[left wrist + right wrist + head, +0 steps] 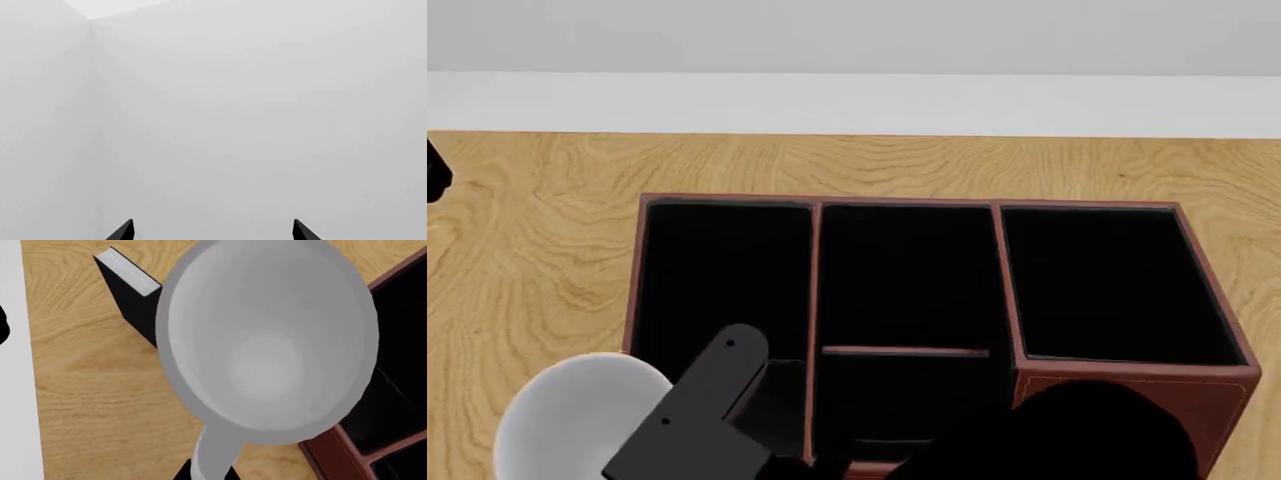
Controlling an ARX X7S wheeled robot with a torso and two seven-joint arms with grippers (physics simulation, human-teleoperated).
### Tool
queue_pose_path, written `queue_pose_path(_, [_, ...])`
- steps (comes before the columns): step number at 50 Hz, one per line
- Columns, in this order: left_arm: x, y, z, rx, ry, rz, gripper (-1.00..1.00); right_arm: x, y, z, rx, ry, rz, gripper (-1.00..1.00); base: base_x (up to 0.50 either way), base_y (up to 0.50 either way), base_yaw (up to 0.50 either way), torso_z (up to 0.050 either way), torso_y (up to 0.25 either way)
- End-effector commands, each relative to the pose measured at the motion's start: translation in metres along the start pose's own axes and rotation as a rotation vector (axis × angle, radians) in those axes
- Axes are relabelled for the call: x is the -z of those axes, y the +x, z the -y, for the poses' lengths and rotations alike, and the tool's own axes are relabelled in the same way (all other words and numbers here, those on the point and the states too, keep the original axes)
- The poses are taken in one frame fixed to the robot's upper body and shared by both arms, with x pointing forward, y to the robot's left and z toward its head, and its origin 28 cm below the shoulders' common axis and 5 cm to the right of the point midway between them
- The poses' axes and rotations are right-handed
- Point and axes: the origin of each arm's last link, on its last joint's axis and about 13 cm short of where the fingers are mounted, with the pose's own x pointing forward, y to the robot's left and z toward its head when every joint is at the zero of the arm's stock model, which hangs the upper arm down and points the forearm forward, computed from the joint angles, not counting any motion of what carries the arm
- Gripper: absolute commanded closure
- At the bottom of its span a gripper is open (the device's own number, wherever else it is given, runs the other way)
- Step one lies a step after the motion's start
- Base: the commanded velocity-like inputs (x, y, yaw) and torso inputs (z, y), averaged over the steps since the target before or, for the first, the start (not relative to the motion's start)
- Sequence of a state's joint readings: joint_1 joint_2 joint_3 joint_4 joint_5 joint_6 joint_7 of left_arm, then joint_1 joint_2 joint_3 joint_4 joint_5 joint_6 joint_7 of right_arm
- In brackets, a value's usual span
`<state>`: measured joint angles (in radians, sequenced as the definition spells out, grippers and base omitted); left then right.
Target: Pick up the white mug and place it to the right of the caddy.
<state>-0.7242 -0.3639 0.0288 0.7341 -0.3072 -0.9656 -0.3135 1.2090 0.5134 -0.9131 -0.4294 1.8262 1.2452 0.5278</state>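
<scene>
The white mug (267, 340) fills the right wrist view, seen from above with its inside empty. Its loop handle (213, 450) runs down between the two dark tips of my right gripper (208, 472), which is shut on it. In the head view the mug (561, 425) sits at the lower left, at the caddy's front left corner, partly behind my right arm (701, 395). The reddish-brown caddy (1014, 290) with its black-lined compartments lies across the middle of the wooden table. My left gripper (213, 231) is open, faces only a pale wall and holds nothing.
A small black book with white pages (130, 290) lies on the wood just beyond the mug, hidden in the head view. The caddy's wall (333, 450) is close beside the mug. Bare wooden table (1254, 200) runs along the caddy's right side and behind it.
</scene>
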Motion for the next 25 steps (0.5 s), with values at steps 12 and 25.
queue_pose_path(12, [-0.001, 0.0, 0.002, 0.008, -0.002, 0.003, -1.0, -0.01, -0.024, 0.007, 0.086, 0.03, 0.091, 1.0, 0.0, 0.0, 0.0, 0.0, 0.0])
queue_pose_path(25, [-0.003, 0.001, 0.004, 0.016, -0.002, 0.0, -1.0, -0.013, -0.034, 0.014, 0.141, 0.069, 0.114, 1.0, 0.0, 0.0, 0.0, 0.0, 0.0])
